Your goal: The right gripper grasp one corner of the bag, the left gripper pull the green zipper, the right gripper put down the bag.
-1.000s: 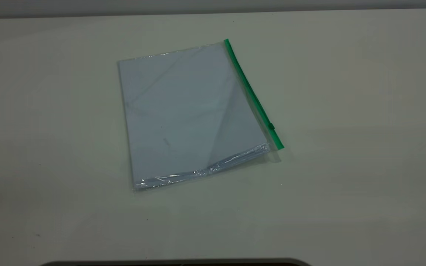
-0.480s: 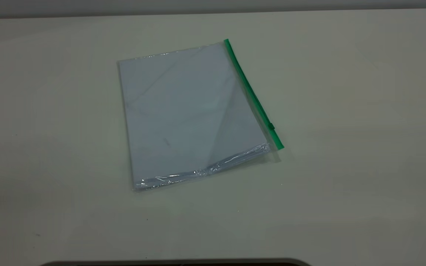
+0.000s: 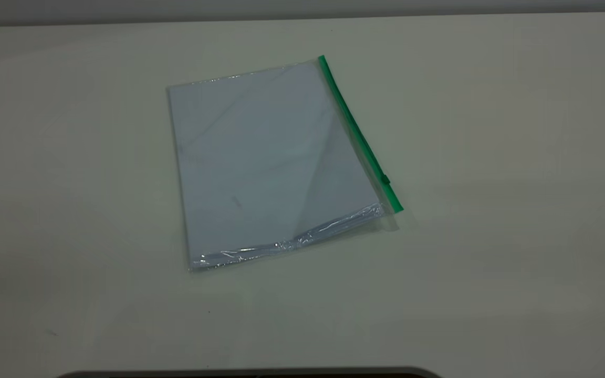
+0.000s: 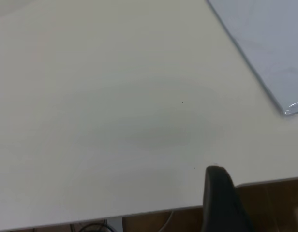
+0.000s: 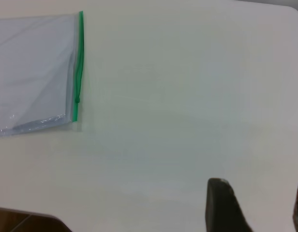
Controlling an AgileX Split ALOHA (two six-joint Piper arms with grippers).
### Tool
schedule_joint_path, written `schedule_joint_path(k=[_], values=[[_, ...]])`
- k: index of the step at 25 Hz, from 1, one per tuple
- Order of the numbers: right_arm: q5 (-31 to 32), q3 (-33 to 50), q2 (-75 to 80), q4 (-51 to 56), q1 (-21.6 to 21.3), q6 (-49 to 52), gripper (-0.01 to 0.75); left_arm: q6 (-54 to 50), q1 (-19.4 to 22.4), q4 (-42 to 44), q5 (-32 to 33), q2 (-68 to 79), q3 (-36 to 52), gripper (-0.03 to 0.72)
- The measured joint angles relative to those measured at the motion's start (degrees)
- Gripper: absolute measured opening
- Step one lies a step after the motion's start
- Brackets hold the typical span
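Hovering over bare table (image 3: 518, 157), the right hand (image 5: 258, 208) is showing one blunt dark finger and a sliver of the other at the frame edge, a wide gap between them, so it is reading as open and holding nothing. It is sitting well apart from the bag (image 3: 266, 163), probably parked at the near table edge before the approach.

The left hand (image 4: 221, 203) is showing only one dark finger over the table edge; I cannot tell whether it is open or closed. It is also well apart from the bag, with just one clear corner of the bag reaching into its view.

Neither hand is appearing in the exterior view.

The bag is lying flat and slightly rotated near the table's middle, with its green strip running along the side facing the right arm. That is likely putting the corner (image 3: 396, 208) within the right hand's reach. The green zipper (image 3: 385, 179) is sitting near that end of the strip, close to the corner.

Counting: one bag, one green strip, one slider, two hands. No task step is looking started yet.
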Motion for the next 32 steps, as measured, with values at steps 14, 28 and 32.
schedule_joint_path(k=[14, 28, 32], values=[[-3.57, 0.0, 9.21, 7.06, 0.0, -0.98, 0.391, -2.08, 0.0, -0.89, -4.42, 5.99, -2.22, 0.455], [-28.14, -0.05, 58.81, 37.45, 0.0, -32.48, 0.497, 5.64, 0.04, -5.1, -23.5, 50.46, -11.1, 0.531], [-30.01, -0.05, 74.57, 58.32, 0.0, -49.1, 0.497, 11.22, 0.04, -11.09, -28.02, 58.25, -11.48, 0.579]])
